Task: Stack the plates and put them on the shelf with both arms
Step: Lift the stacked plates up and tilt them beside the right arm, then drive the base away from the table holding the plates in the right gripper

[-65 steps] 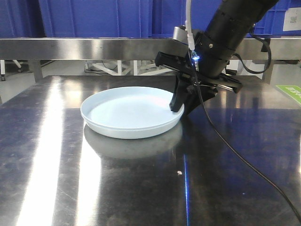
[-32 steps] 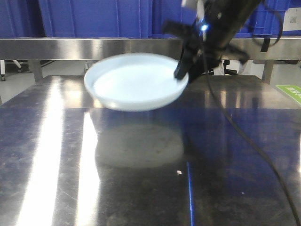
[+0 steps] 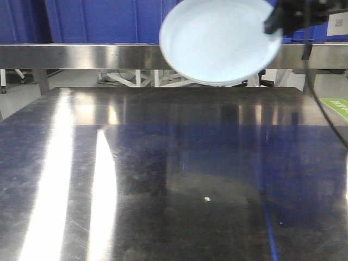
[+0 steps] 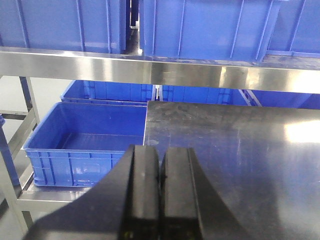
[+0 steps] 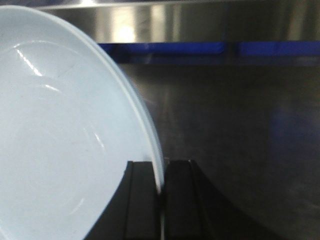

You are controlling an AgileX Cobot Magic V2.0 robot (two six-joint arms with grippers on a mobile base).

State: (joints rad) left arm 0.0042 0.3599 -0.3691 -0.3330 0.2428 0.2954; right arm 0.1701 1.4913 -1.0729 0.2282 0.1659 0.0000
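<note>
A plain, glossy white plate stands out against blue crates, silver shelf and dark tabletop.

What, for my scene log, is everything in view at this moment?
plate: one, white, held tilted in the air in front of the shelf
shelf: one, steel, behind the table
table: one, dark steel, foreground
crates: several, blue, on the upper shelf and lower down beside the table
cable: one, black, hanging at the right
left gripper: shut, empty, over the table's edge
right gripper: shut on the plate's rim
</note>
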